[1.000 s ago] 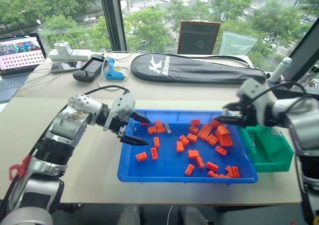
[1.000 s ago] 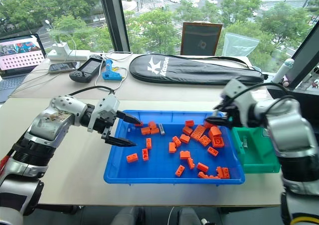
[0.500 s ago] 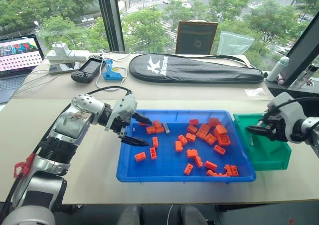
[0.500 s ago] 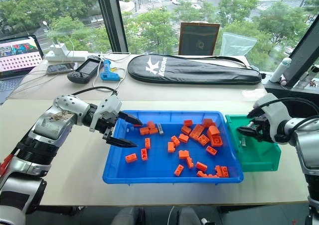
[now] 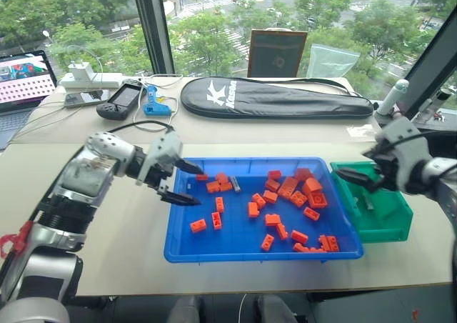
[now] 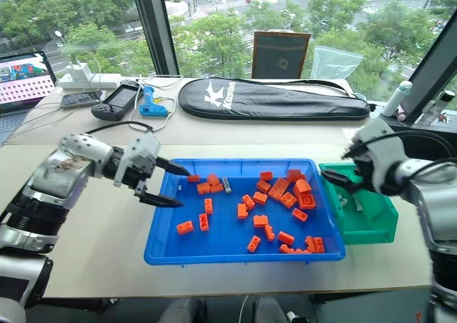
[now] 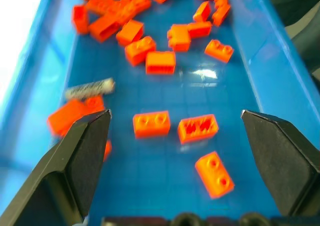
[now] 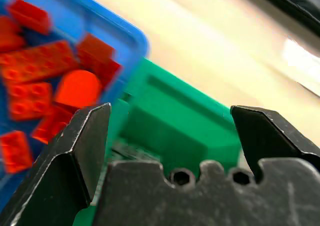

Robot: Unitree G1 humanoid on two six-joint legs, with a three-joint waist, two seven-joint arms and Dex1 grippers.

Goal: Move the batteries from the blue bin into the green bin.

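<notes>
The blue bin (image 5: 250,255) lies in the middle of the table, strewn with orange bricks. One grey battery (image 5: 235,184) rests near its far wall, also seen as the battery (image 7: 89,88) in the left wrist view. My left gripper (image 5: 194,186) hangs open over the bin's left end, empty. The green bin (image 5: 389,216) stands against the blue bin's right side, with two small grey batteries (image 5: 368,203) lying inside. My right gripper (image 5: 350,178) stands open and empty above the green bin's (image 8: 175,131) left end.
Behind the bins lie a long black racket bag (image 5: 275,98), a blue gadget (image 5: 156,105), a black handheld console (image 5: 121,99) and cables. A laptop (image 5: 25,80) sits at the far left and a framed picture (image 5: 277,51) leans on the window.
My right gripper went from above the blue bin's right end to over the green bin and opened wide. My left gripper drifted slightly leftward, still open.
</notes>
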